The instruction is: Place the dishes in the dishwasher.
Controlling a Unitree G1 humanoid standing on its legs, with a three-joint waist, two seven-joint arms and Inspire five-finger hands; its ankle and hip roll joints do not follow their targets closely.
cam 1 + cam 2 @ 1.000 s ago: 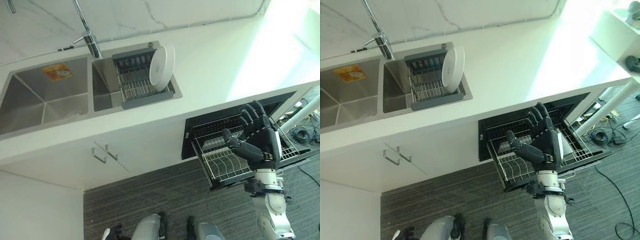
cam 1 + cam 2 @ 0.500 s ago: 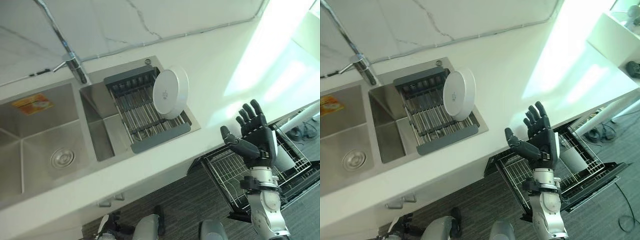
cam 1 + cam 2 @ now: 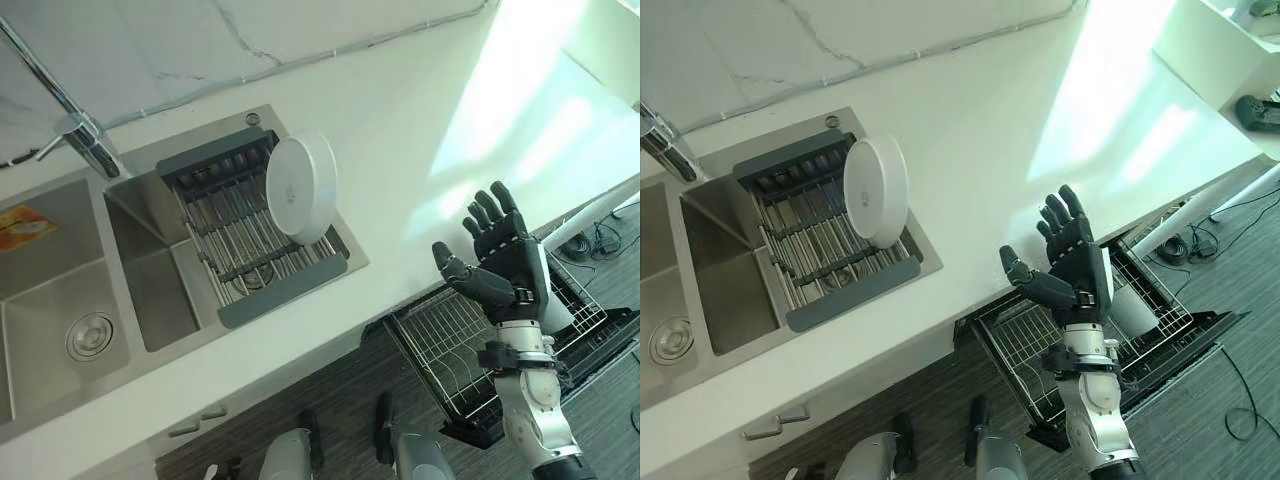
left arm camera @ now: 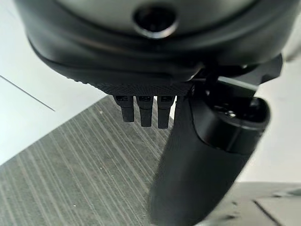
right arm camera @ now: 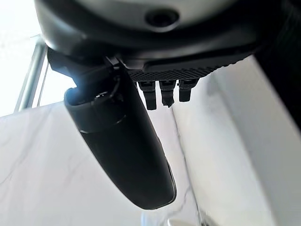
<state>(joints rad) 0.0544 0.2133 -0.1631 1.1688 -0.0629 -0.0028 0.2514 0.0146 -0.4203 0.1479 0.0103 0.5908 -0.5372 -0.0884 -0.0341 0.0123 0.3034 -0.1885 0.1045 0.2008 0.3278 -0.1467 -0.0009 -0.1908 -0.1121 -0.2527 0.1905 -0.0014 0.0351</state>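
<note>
A steel sink [image 3: 60, 300] sits in the white counter [image 3: 420, 130] near its left edge. A tap [image 3: 75, 130] rises behind the sink. Grey striped floor [image 3: 930, 400] lies below the counter's front edge.

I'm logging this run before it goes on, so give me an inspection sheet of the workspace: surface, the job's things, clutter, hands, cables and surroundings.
Surface: white counter with a steel double sink.
Job's things: one white plate on edge in the grey drying rack over the sink; dishwasher open below the counter, its wire basket pulled out with a white dish in it.
Clutter: nothing seen.
Hands: right hand raised at the counter edge, fingers spread, holding nothing; left hand over striped floor, fingers straight, holding nothing.
Cables: a bundle on the floor beyond the dishwasher.
Surroundings: tap, marble wall, grey striped floor.
</note>
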